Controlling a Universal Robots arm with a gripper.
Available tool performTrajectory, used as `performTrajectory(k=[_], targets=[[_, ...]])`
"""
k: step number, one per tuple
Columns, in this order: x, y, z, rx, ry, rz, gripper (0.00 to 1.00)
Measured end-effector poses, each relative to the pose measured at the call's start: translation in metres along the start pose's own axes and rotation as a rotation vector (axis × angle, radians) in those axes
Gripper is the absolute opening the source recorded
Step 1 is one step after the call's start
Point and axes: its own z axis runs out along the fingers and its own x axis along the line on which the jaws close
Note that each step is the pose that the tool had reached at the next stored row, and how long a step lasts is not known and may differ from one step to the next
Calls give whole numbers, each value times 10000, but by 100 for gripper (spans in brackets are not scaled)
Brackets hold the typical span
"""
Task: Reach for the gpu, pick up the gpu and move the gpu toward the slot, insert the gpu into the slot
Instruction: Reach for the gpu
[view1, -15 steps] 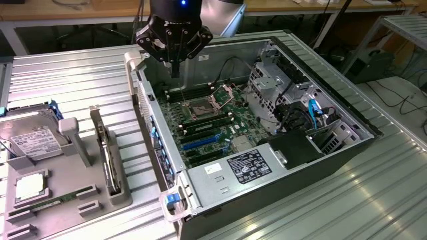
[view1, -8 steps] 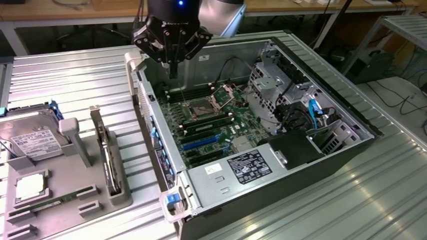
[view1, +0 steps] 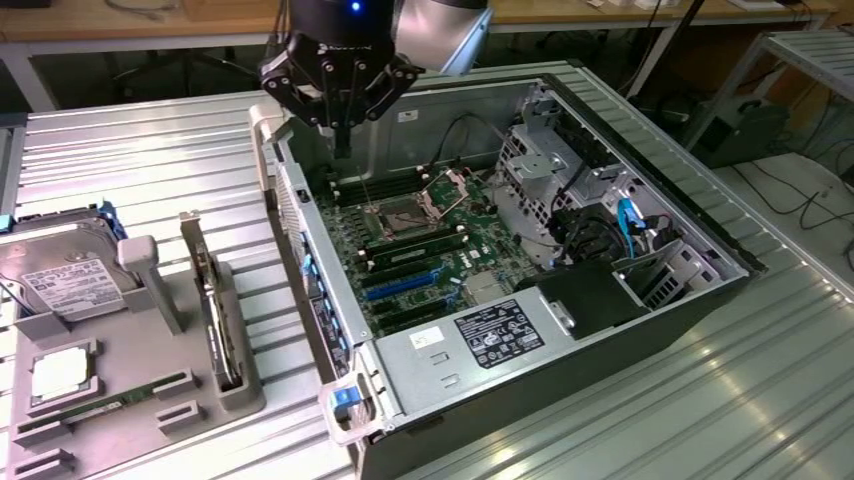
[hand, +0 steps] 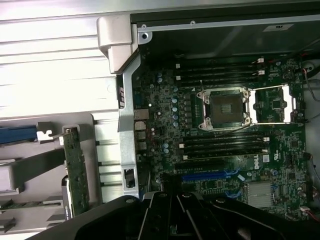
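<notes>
The gpu (view1: 214, 300) stands on edge in a slot of the grey holder (view1: 147, 360) at the exterior view's left, its metal bracket pointing up. In the wrist view the gpu (hand: 76, 170) is a thin card beside the case wall. The blue slot (view1: 400, 286) lies on the green motherboard (view1: 447, 245) inside the open computer case, and the wrist view has the slot (hand: 202, 176) just past my fingers. My gripper (view1: 343, 145) hangs shut and holding nothing over the case's rear edge, well apart from the gpu. The wrist view catches my gripper (hand: 176, 200) as a dark mass.
A silver hard drive (view1: 60, 280) and a small green memory stick (view1: 94, 408) sit in the holder. Inside the case are the processor socket (view1: 398, 215), black memory strips (hand: 220, 145), a drive cage (view1: 547, 175) and the power supply (view1: 494, 335). The case wall (view1: 300, 250) stands between holder and motherboard.
</notes>
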Motion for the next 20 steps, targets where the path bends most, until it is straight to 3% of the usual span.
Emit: performTrajectory(k=[11, 20], targets=[[108, -23, 0, 1, 28, -104, 11], [141, -29, 0, -4, 53, -514, 11]])
